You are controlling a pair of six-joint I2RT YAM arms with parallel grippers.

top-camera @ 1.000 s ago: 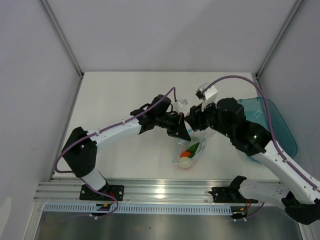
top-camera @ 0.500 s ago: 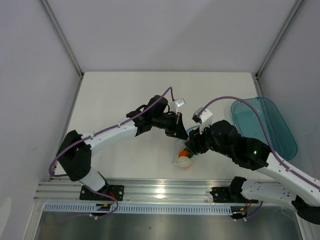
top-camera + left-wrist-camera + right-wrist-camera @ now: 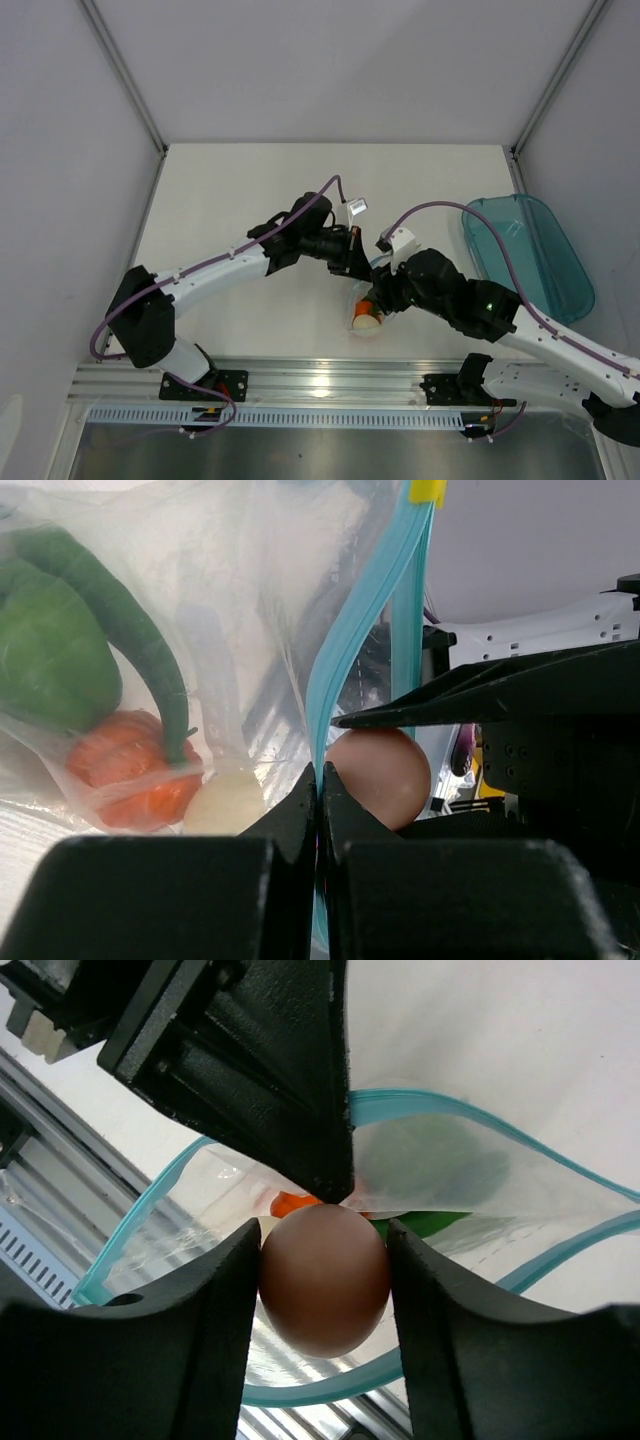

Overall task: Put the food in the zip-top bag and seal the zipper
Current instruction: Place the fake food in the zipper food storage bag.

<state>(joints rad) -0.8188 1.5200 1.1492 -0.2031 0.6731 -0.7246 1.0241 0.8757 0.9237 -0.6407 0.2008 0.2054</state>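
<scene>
Pinching the zipper (image 3: 345, 660) between its 2 fingers, the left gripper (image 3: 320, 780) was fully closed, with only the thin teal strip between the tips. From that pinch the strip ran straight up the left wrist view to a yellow tab (image 3: 427, 490) at the top edge.

The right gripper (image 3: 324, 1260) stood about half open, clamped on a brown egg (image 3: 324, 1295). Both fingers pressed the egg's sides. The egg's long axis lay along the fingers; I could not tell which end was the narrower. It sat right at the bag's mouth, just beside the left gripper's tips and touching or nearly touching them.

In the right wrist view the mouth gaped as a teal loop around the egg and behind it.

The bag (image 3: 365, 318) hung from the left gripper between the 2 arms. Its long axis ran roughly from far to near, with the mouth at the far end, up at the grippers, and the filled bottom toward the near rail.

Inside were 4 foods: a green pepper (image 3: 50, 650), a long green chili curving down over an orange food (image 3: 120, 770), and a pale egg (image 3: 225, 805) just beside that.

A teal tray (image 3: 530, 255) sat well apart at the table's right edge.
</scene>
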